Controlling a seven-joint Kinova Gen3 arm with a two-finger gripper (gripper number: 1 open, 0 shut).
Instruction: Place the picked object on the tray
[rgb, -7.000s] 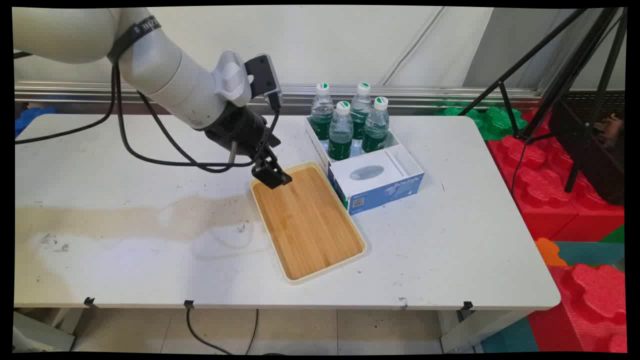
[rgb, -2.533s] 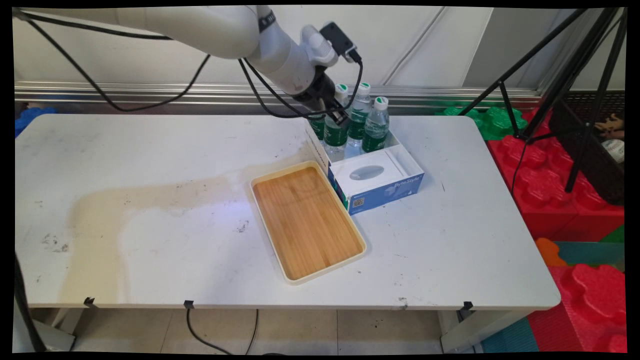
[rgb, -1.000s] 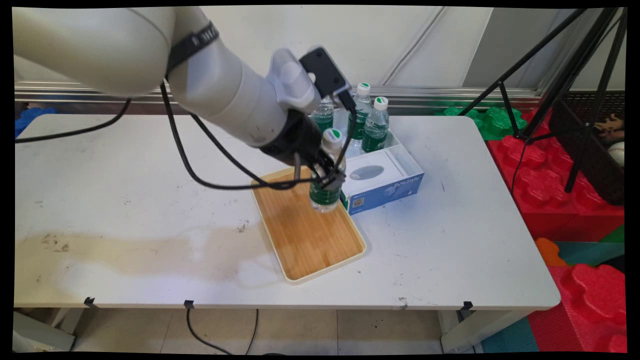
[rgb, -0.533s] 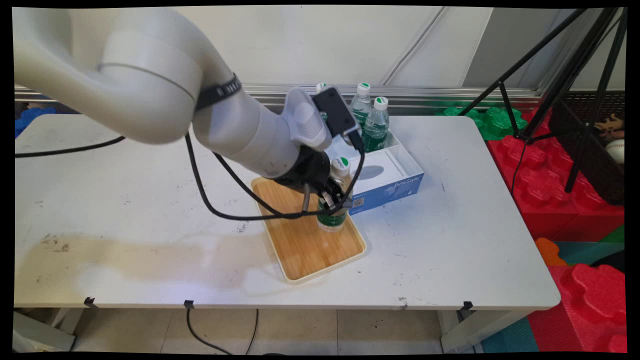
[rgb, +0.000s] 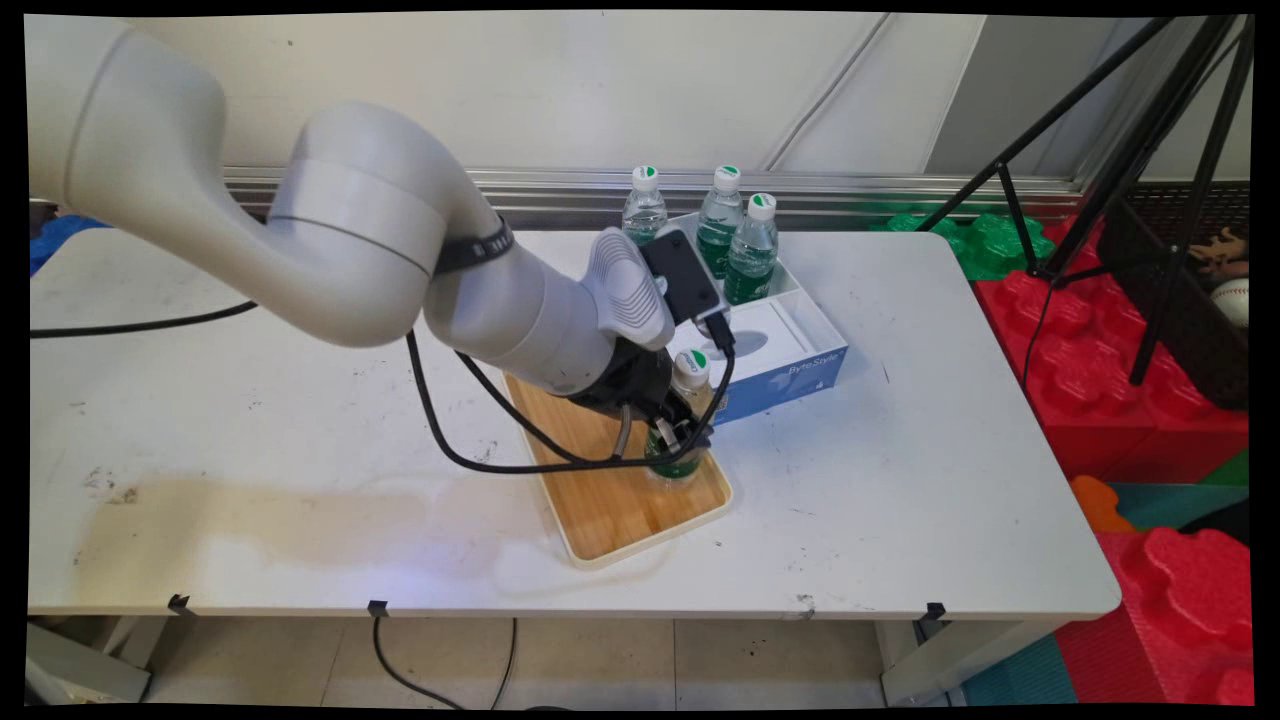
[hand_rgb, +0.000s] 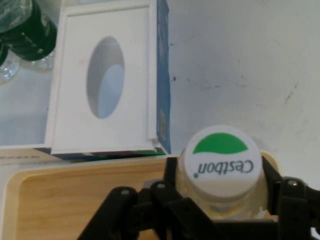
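The gripper is clamped around a water bottle. The bottle stands upright over the wooden tray, beside the blue-and-white box.

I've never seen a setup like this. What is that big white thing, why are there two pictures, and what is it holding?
The white thing is a robot arm ending in a black two-finger gripper. One picture comes from a fixed camera looking down across the white table; the other from a camera on the hand, looking along the fingers. The gripper is shut on a water bottle, whose white-and-green cap shows low in the hand view. The bottle is upright over a wooden tray. Beside the tray stands a blue-and-white box, with three more bottles in its far end.
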